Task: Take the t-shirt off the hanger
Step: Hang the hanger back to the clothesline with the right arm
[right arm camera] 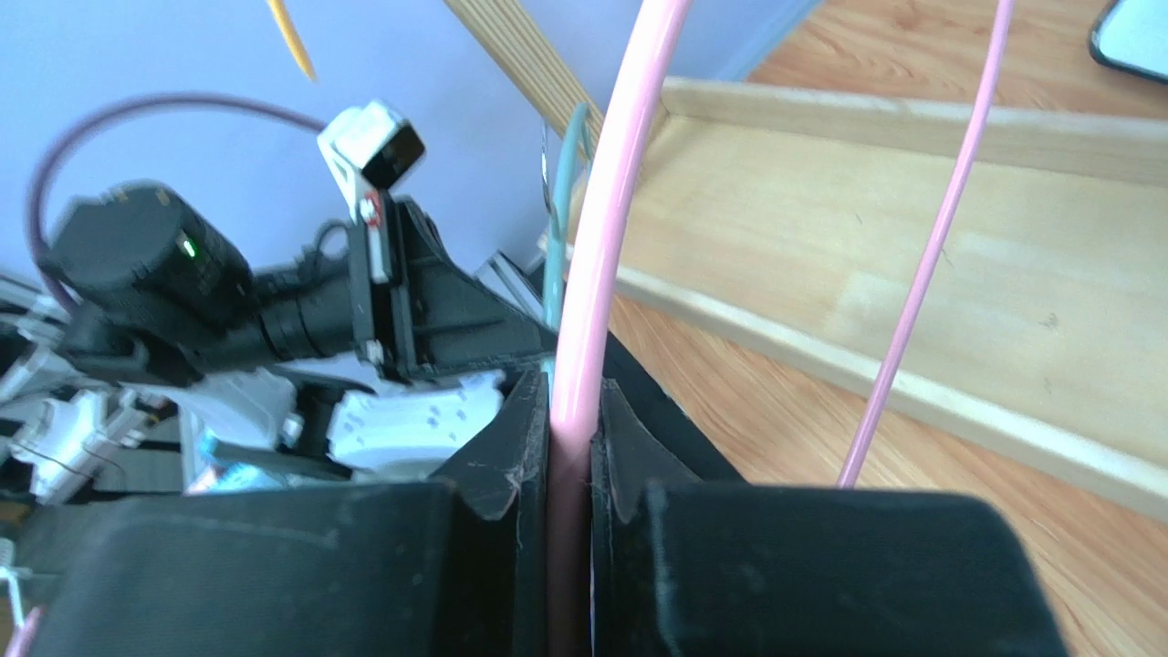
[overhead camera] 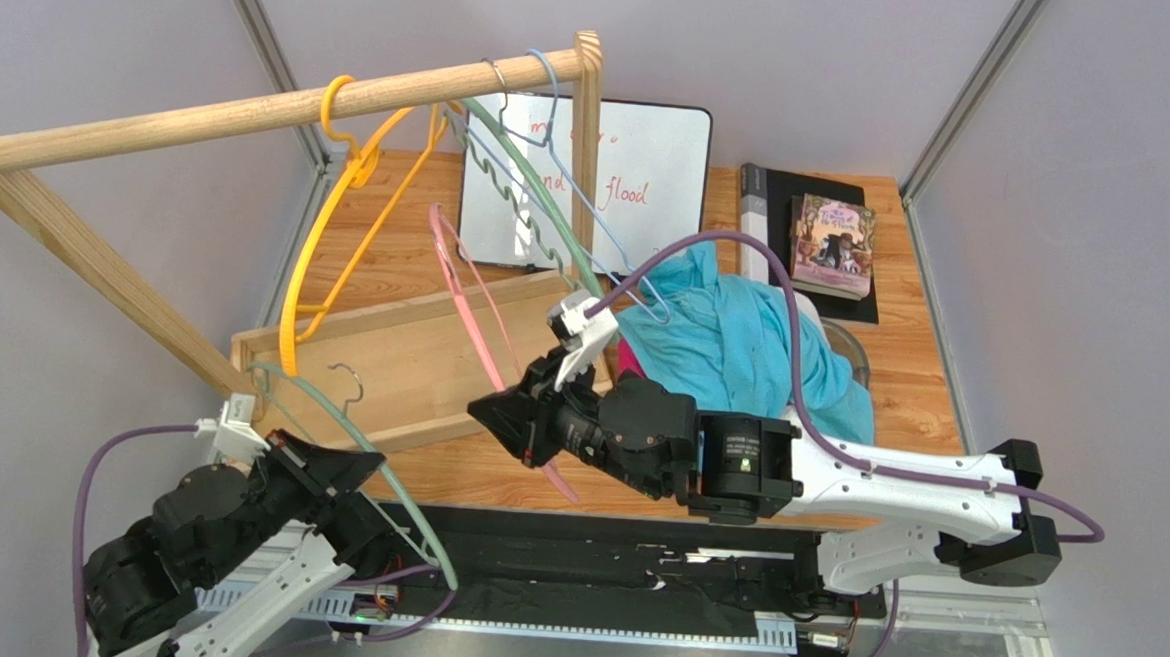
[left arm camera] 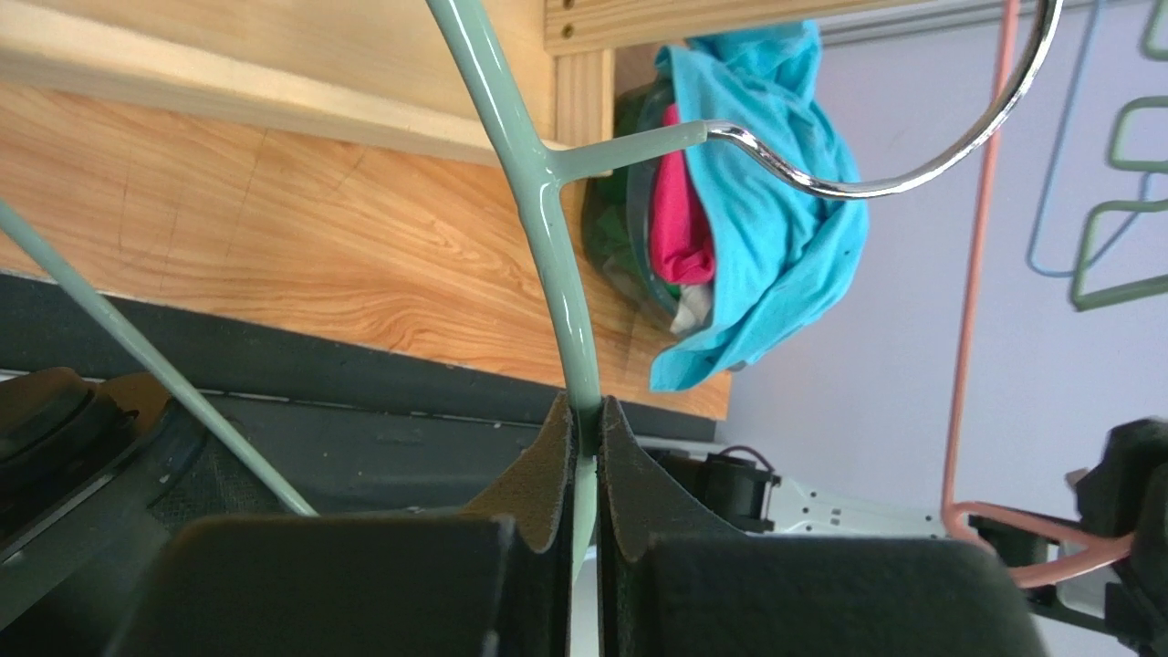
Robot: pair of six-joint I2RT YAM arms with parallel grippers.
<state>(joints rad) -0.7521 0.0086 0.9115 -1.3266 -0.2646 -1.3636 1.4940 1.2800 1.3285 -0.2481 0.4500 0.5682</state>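
So left gripper [left arm camera: 583, 414] clamps the green hanger [left arm camera: 546, 233] by the wooden tray [overhead camera: 394, 361], right gripper [right arm camera: 573, 411] pinches the pink hanger [right arm camera: 613, 205], t-shirt [overhead camera: 729, 344] heaped right of the tray.

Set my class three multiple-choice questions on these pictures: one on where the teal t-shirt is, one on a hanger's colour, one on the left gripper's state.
1. Where is the teal t-shirt?
A. heaped over a basket near the book
B. hanging on a hanger
C. folded inside a drawer

2. What colour is the hanger in the right gripper?
A. yellow
B. pink
C. blue

3. The left gripper is:
A. wide open
B. shut on nothing
C. shut on the green hanger

Answers:
1 A, it lies crumpled over a basket of clothes.
2 B, the pink hanger runs between its fingers.
3 C, the jaws pinch the green rod.
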